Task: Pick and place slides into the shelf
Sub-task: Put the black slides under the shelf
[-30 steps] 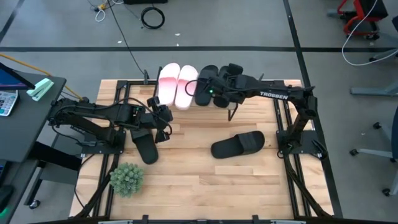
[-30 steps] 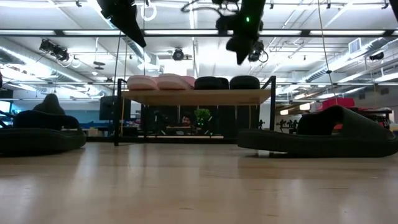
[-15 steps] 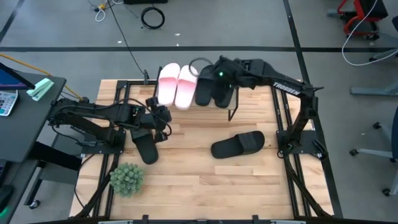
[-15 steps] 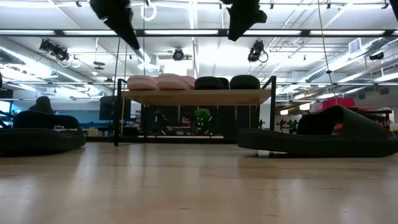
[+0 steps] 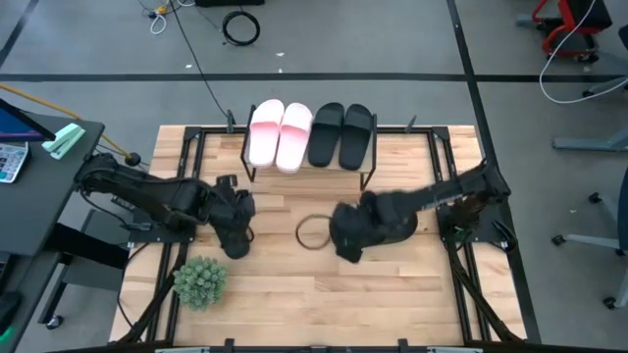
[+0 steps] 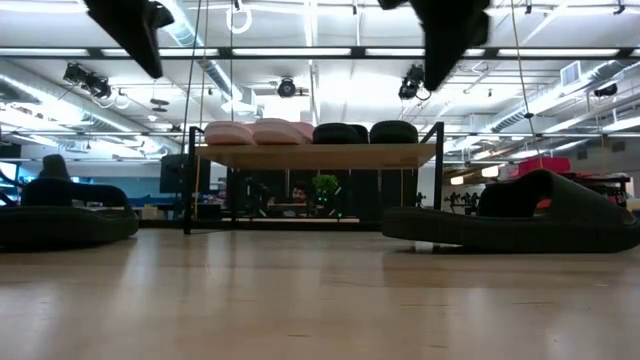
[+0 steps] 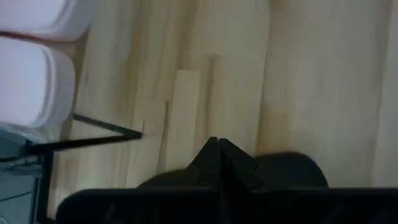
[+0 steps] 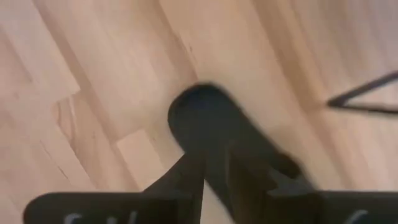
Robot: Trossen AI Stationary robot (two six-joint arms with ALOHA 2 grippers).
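High view: the shelf point(image 5: 306, 160) stands at the table's twelve o'clock edge, its top filled by two pink slides point(image 5: 278, 134) and two black slides point(image 5: 340, 133) side by side. The left gripper point(image 5: 235, 211) hangs over a black slide point(image 5: 234, 239) at about nine o'clock from the table's middle, with a small green plant point(image 5: 199, 280) just beyond it toward seven o'clock. The right gripper point(image 5: 348, 230) sits over the other loose slide point(image 5: 385, 226) at roughly three o'clock from centre. Bare wooden table point(image 5: 324, 304) stretches wide toward six o'clock, and a narrower strip lies open between the two arms.

Low view: both loose slides lie flat on the table, one at the nine o'clock edge point(image 6: 62, 212), one at three o'clock point(image 6: 515, 215). The shelf point(image 6: 315, 155) stands far behind between them, and the space under its plank is open. Both arms hang above, well clear of the wood.

Left wrist view: the left gripper point(image 7: 219, 163) has its fingers pressed together, tips meeting, holding nothing, right above the black slide point(image 7: 289, 169). A pink slide point(image 7: 31, 87) and a shelf leg point(image 7: 99, 134) show nearby.

Right wrist view: the right gripper point(image 8: 214, 171) shows a narrow gap between its fingers, poised over the end of the black slide point(image 8: 205, 118); whether it is gripping I cannot tell. Open wood surrounds the slide's end.
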